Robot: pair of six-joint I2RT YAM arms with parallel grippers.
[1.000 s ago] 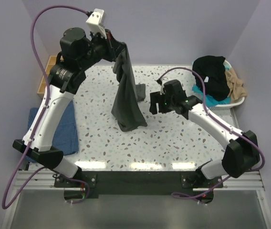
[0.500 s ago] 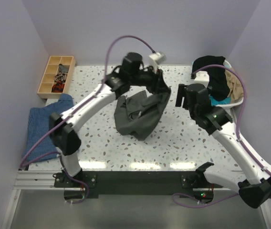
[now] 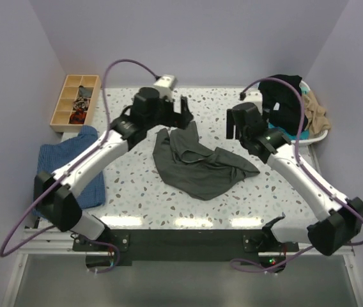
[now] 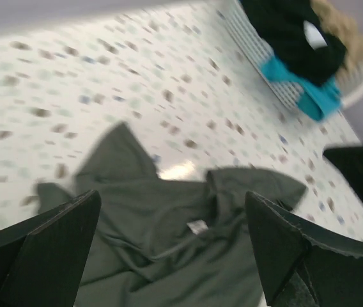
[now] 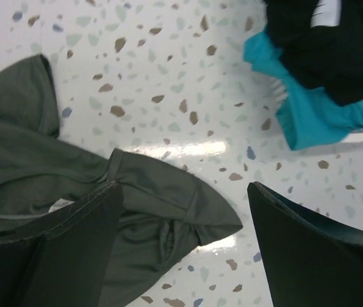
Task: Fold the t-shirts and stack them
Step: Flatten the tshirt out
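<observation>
Item 1: plain charcoal-grey cloth t-shirt (image 3: 197,166), released from its raised hold of 1 second ago, now crumpled at the centre of the speckled white table (image 3: 137,198). Left gripper (image 3: 186,117) and right gripper (image 3: 234,125): both wide, empty. Flattening judged next; folding not begun.

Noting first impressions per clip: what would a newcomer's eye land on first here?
A grey shirt lies crumpled mid-table, unfolded. The left end effector and right end effector hover by its far side, both open and empty. At the far right, a white basket is heaped with black, teal and tan shirts.
</observation>
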